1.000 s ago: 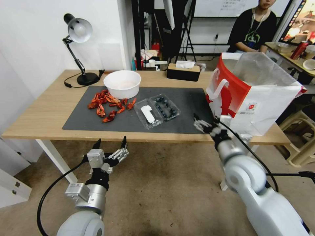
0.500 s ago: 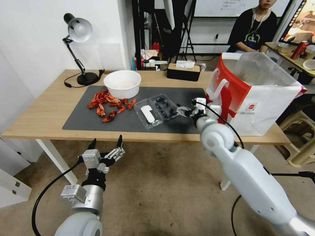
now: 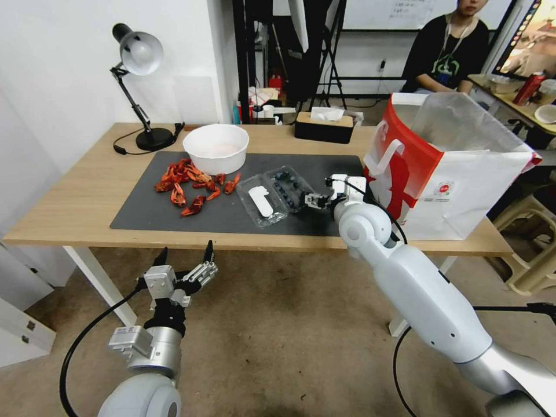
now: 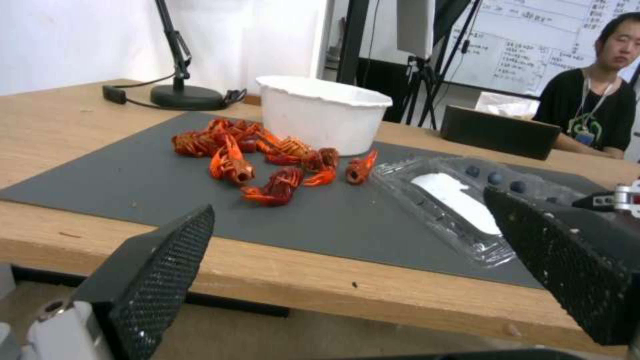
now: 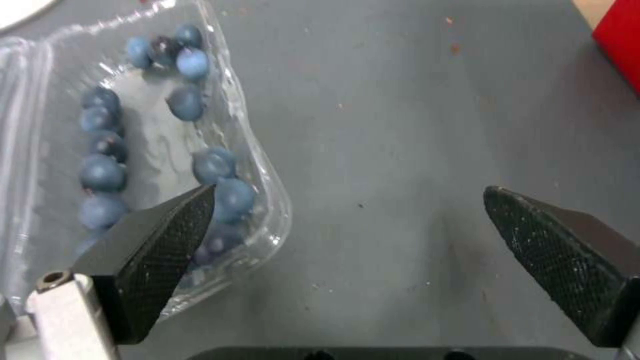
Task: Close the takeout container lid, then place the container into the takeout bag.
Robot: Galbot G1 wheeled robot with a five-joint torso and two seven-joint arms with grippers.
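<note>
The takeout container (image 3: 277,196) is lying open on the dark mat (image 3: 174,217), its half with blueberries (image 5: 133,140) toward the takeout bag (image 3: 457,168) and the lid (image 3: 262,200) lying flat beside it, label up. The right gripper (image 3: 313,200) is hanging over the mat at the container's near corner, its fingers spread wide, with one fingertip (image 5: 167,235) over the berry half's edge. The left gripper (image 3: 184,258) is waiting low in front of the table (image 3: 69,208), fingers spread too. The bag is standing open on the table's right end.
</note>
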